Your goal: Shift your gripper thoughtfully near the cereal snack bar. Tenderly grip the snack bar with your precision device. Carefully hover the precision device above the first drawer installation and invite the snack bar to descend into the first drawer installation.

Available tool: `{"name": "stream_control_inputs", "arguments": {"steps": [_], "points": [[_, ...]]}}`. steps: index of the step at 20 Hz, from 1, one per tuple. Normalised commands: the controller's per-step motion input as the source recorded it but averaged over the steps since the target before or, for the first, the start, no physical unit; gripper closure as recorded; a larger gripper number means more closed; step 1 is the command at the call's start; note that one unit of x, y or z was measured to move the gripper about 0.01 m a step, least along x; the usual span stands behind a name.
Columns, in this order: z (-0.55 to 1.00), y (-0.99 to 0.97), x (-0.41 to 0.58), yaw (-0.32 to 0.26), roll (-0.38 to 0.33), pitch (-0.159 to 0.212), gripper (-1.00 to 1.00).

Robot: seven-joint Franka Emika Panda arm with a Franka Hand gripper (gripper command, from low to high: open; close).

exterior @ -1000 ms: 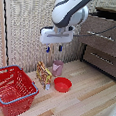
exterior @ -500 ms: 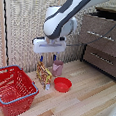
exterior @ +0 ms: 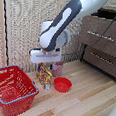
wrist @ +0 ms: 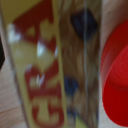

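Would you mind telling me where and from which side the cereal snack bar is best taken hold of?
Take the cereal snack bar by its upper end, coming straight down from above. It stands upright on the table as a thin, flat packet, so the fingers should probably close across its two broad faces. The tool is right above it; the pink cup and red bowl crowd its sides.

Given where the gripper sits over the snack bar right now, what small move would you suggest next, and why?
Probably ease straight down a little further, then close. The gripper hangs just above the upright cereal snack bar, and the wrist view is filled by the packet; whether the fingers already flank it cannot be told.
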Motion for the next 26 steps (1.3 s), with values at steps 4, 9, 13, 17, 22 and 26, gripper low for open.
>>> {"name": "stream_control_inputs", "arguments": {"steps": [4,9,13,17,22,26], "points": [[-0.08,0.05,0.041,0.028,-0.032,0.059,1.00],[0.00,0.00,0.002,0.000,0.000,0.003,1.00],[0.01,0.00,0.003,0.006,0.000,0.000,1.00],[0.19,-0.03,0.088,0.071,0.000,0.028,1.00],[0.29,-0.05,0.041,0.155,-0.009,0.039,1.00],[0.58,-0.08,0.026,0.131,-0.012,0.026,1.00]]}}
